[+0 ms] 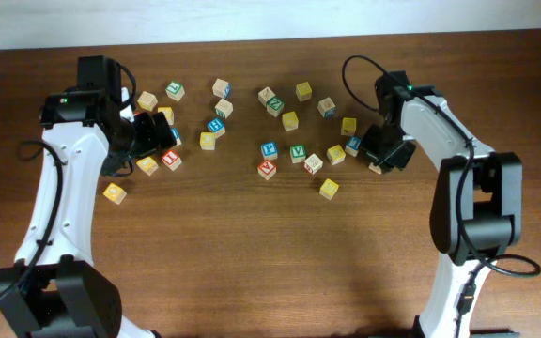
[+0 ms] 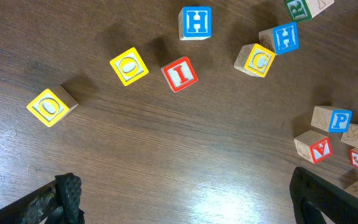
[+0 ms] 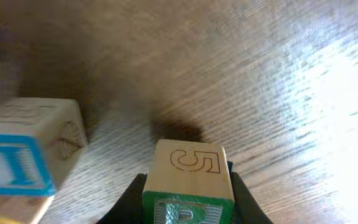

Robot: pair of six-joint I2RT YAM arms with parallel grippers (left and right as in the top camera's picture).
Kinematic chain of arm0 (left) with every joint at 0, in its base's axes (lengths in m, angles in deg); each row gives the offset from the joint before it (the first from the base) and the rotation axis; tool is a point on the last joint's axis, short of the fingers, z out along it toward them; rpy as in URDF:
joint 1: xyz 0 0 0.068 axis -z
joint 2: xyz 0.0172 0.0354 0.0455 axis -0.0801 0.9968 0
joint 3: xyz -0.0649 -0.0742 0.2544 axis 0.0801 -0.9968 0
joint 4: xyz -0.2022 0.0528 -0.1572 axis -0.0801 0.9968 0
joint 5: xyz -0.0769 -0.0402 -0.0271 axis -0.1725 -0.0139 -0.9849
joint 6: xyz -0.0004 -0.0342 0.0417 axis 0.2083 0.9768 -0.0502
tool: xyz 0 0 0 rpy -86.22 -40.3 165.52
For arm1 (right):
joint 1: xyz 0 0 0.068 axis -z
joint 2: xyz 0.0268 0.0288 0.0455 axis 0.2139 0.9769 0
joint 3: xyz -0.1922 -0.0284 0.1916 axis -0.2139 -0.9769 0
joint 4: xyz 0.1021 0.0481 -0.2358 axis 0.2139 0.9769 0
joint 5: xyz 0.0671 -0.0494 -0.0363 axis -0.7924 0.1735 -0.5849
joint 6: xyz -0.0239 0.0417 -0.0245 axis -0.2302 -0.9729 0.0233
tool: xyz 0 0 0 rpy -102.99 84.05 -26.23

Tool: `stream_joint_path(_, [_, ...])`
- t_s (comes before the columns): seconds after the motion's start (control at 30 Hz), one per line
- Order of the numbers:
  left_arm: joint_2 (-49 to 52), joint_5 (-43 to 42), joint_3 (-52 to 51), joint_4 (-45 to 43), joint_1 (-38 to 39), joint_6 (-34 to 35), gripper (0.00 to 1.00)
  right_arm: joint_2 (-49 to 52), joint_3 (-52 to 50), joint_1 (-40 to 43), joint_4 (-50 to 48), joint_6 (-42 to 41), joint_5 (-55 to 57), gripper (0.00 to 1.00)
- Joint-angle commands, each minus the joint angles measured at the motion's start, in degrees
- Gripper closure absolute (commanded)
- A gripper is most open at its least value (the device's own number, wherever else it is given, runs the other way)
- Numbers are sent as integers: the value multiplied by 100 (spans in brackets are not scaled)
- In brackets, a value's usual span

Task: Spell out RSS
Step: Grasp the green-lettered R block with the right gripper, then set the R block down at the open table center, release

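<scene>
My right gripper (image 3: pixel 188 205) is shut on a wooden cube (image 3: pixel 191 165) with a green-bordered face and a green letter, half cut off by the frame edge, and a plain face marked 5. In the overhead view this gripper (image 1: pixel 380 161) is low over the table at the right of the cube scatter. Several yellow-faced cubes (image 1: pixel 329 189) lie near it, but I cannot read their letters. My left gripper (image 2: pixel 185 205) is open and empty above bare wood; overhead it (image 1: pixel 144 141) hangs over the left cluster. Another green R cube (image 2: pixel 298 7) shows at the top edge of the left wrist view.
A blue-lettered cube (image 3: pixel 11 165) lies just left of the held cube. In the left wrist view lie two yellow O cubes (image 2: pixel 129 65), a red I (image 2: pixel 179 73), blue H cubes (image 2: pixel 196 23), a yellow C (image 2: pixel 258 60), a blue P (image 2: pixel 339 119) and a green V cube (image 1: pixel 298 151).
</scene>
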Motion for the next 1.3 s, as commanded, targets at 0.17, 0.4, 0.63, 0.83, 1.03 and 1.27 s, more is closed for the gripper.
stream_joint_path(0.17, [-13,-20,0,7,-13,-107,1,-874,485,-1878,1386,1191,-1615,81])
stream_joint_path(0.4, [-13,-22,0,7,-13,-107,1,-518,-79,-3869,-636,-957,-586,81])
stream_joint_path(0.63, [-13,-22,0,7,-13,-107,1,28,-146,-4476,-1062,-957,450,80])
stream_joint_path(0.83, [-13,-20,0,9,-13,-107,1,197,-157,-4476,-1143,-931,450,76])
stream_joint_path(1.03, [-13,-22,0,7,-13,-107,1,197,-166,-4476,-1314,-411,192,74])
stream_joint_path(1.27, [-13,-20,0,7,-13,-107,1,192,35,-4336,-1012,-308,188,41])
